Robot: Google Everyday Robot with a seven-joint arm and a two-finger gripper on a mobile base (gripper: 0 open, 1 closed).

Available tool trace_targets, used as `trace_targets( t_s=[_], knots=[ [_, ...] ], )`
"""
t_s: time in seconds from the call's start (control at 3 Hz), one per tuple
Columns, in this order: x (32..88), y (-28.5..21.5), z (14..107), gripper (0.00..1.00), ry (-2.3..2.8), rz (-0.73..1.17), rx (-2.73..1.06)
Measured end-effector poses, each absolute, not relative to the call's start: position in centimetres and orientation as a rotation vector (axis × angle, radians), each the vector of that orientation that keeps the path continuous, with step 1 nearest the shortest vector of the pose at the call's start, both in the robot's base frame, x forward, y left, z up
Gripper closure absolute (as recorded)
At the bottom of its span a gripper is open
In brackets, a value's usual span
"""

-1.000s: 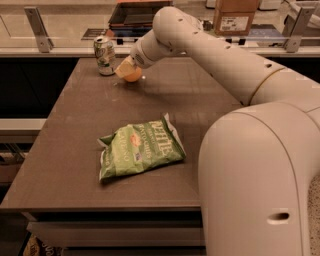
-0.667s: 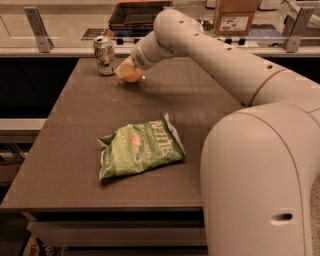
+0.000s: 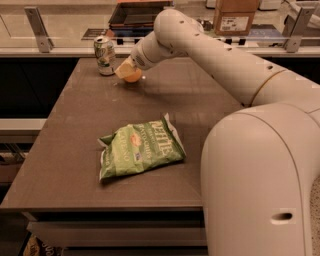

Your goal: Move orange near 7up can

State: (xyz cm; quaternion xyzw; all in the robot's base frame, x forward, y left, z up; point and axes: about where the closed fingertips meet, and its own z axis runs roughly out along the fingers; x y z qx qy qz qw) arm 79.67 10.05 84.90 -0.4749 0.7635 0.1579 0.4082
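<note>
Reaching out from the pale robot body (image 3: 260,185) at the near right, the arm (image 3: 220,57) runs up and leftward over the table (image 3: 60,150); it bends at a rounded joint (image 3: 170,25) that sits to the right of the can (image 3: 104,55) and a little behind it, then slopes down and left toward the can; the gripper (image 3: 124,71) is at the end of that last sloping link, just right of the can and slightly in front of it, low over the table top; it lies against the top and left side of the orange (image 3: 134,77), hiding part of the fruit; whether it is clamped on the orange or only resting against it cannot be told; the orange is just right of the can and a touch nearer the front, seemingly down on the table, with a narrow strip of bare top between the two; the can itself stands upright near the table's far left edge; a green chip bag (image 3: 140,149) lies flat well in front of the can and somewhat to its right, apart from the arm; behind the can, beyond the table's far edge, a dark tray (image 3: 140,14) sits on a counter; a cardboard box (image 3: 235,16) stands far to the can's right on that same counter.
</note>
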Motion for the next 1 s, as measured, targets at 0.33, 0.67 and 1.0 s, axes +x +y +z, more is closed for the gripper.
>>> trace_targets(
  t_s=[0.33, 0.67, 1.0],
  knots=[
    [79.67, 10.06, 84.95, 0.12, 1.924, 0.398, -1.197],
    [79.63, 10.29, 84.71, 0.0, 1.925, 0.401, -1.201],
    [79.63, 10.3, 84.7, 0.0, 1.926, 0.401, -1.201]
  ],
)
